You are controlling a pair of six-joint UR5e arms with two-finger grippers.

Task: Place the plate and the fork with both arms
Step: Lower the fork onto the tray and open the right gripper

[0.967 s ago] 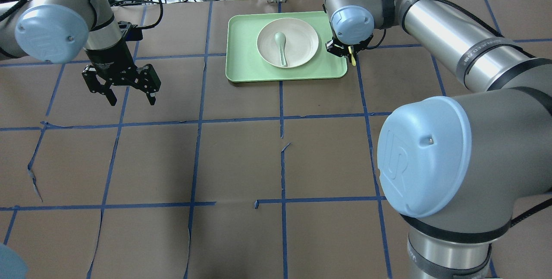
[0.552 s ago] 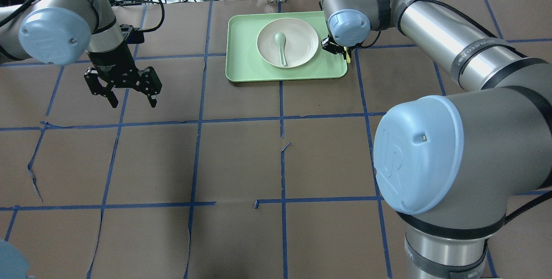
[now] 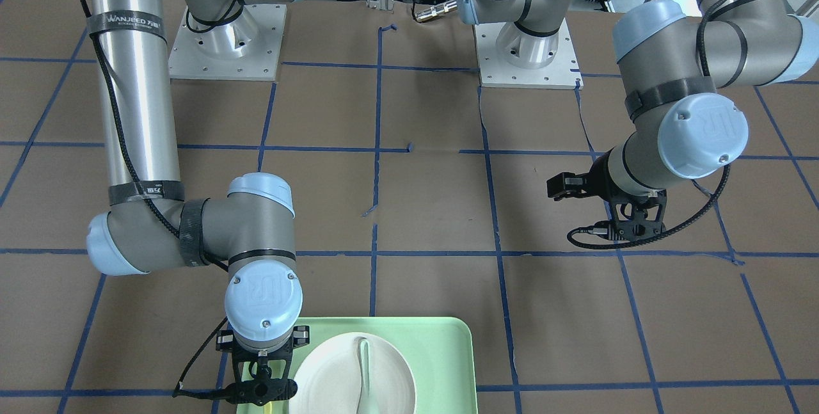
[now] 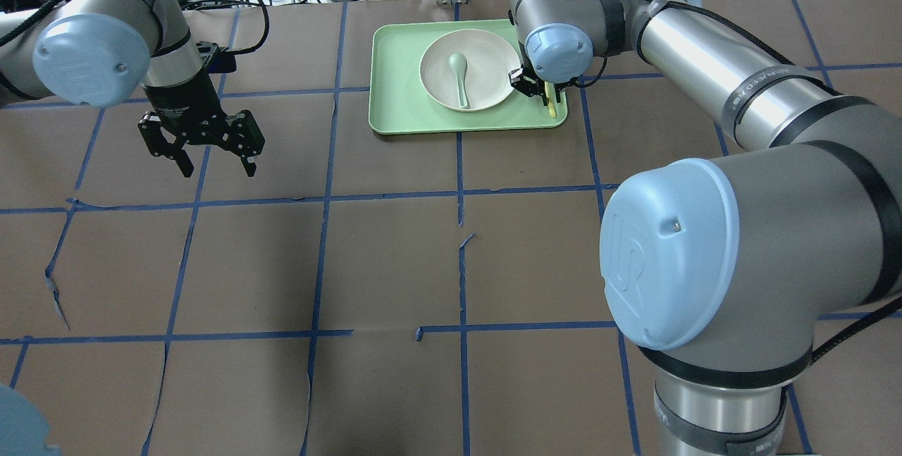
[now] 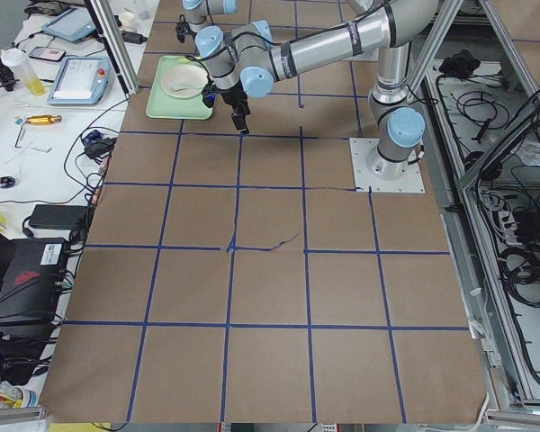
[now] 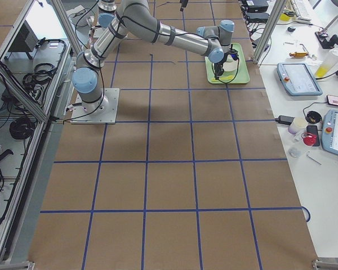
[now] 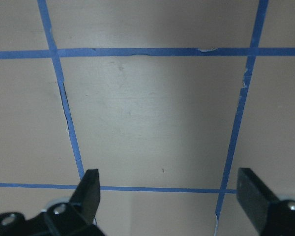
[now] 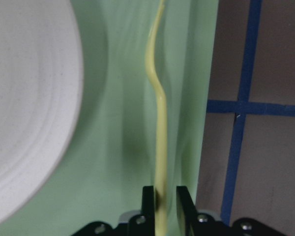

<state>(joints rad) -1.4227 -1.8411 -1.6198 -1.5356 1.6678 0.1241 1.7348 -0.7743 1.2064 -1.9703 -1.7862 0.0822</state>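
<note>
**Fork being released onto the tray's narrow side strip**

The right arm's black two-finger gripper [image 8: 161,196] is letting go of the slim bright yellow plastic fork [image 8: 156,103] at one end, jaws opening around the handle, and is releasing it onto the rectangular mint-green tray [image 4: 402,114]. The fork is running along the narrow strip between the round off-white shallow plate [image 4: 493,44] and the tray's raised rim on the robot's right side, apart from the plate. Whether its far end is touching the tray I cannot tell. The plate is sitting on the tray with a pale grey-green spoon [image 4: 459,75] lying in it. The left arm's gripper [image 4: 201,142] is hanging wide open and empty over the brown paper-covered desk [image 4: 387,259], well apart from the tray.

The strip is looking tight, so a release here is risking the fork ending up propped on the rim or tipping out onto the desk. The fork is thin and curved, so letting go from any height is inviting a bounce or a roll. A descent drifting toward the plate is risking a nudge to its edge
</note>
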